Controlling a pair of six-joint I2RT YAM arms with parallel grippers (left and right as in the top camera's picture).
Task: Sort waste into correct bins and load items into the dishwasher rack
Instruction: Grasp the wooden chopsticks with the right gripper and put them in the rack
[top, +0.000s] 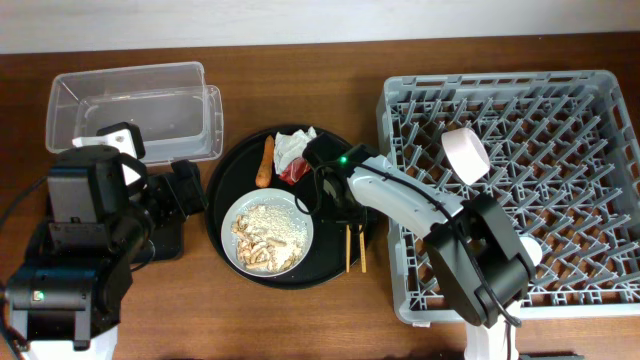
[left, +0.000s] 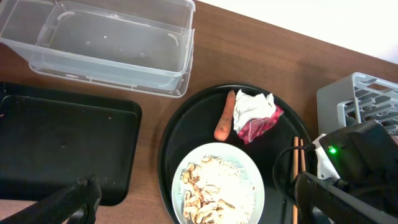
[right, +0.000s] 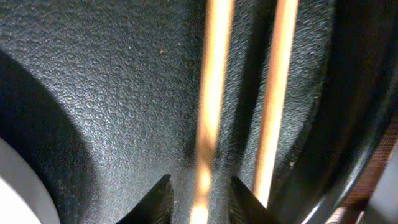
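My right gripper is low on the round black tray. In the right wrist view its fingers are open and straddle one wooden chopstick; the other chopstick lies just outside. The chopsticks lie at the tray's right. A pale plate with beige food scraps, an orange carrot, a white napkin and a red wrapper share the tray. My left gripper is wide open and empty above the shallow black tray. A white bowl sits in the grey rack. The cup is in the rack too.
The clear tub stands at the back left, also in the left wrist view. The shallow black tray lies in front of it, mostly under my left arm in the overhead view. The rack's corner is close to the round tray.
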